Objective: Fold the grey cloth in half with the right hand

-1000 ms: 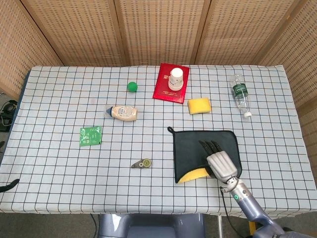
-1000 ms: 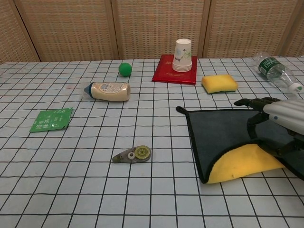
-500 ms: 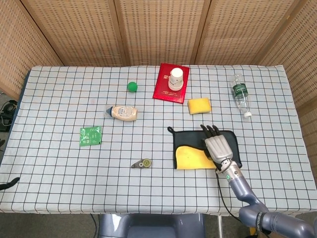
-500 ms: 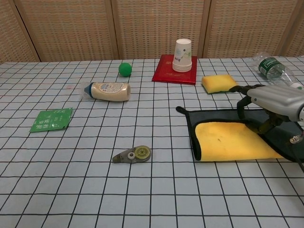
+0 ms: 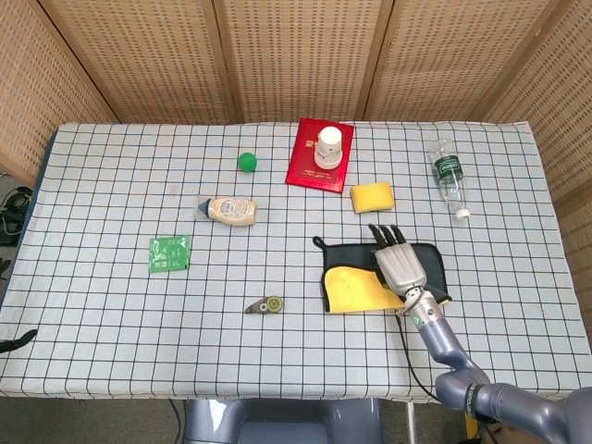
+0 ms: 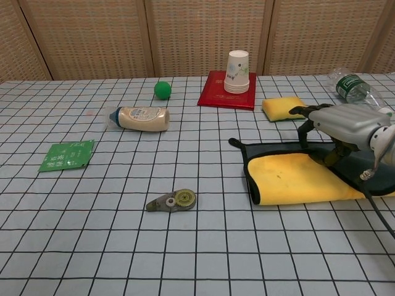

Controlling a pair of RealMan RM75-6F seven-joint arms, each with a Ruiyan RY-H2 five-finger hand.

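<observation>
The grey cloth (image 5: 344, 252) (image 6: 271, 150) lies at the table's right front, its near half turned over so the yellow underside (image 5: 356, 289) (image 6: 296, 180) faces up. My right hand (image 5: 400, 265) (image 6: 343, 126) is over the cloth's right part, fingers curled down and gripping the turned-over edge near the cloth's far edge. The folded flap covers most of the grey; a grey strip shows along the far and right sides. My left hand is just visible at the left edge of the head view.
A yellow sponge (image 5: 372, 197) lies just beyond the cloth and a water bottle (image 5: 449, 176) lies to its right. A red book (image 5: 314, 166) carries paper cups (image 5: 329, 146). To the left are a correction-tape dispenser (image 5: 265, 304), a sauce bottle (image 5: 228, 211), a green ball (image 5: 246, 162) and a green packet (image 5: 169, 253).
My right hand has moved away from me, carrying the cloth's near edge up and over toward the far edge. The yellow underside grew from a small corner to a wide flap.
</observation>
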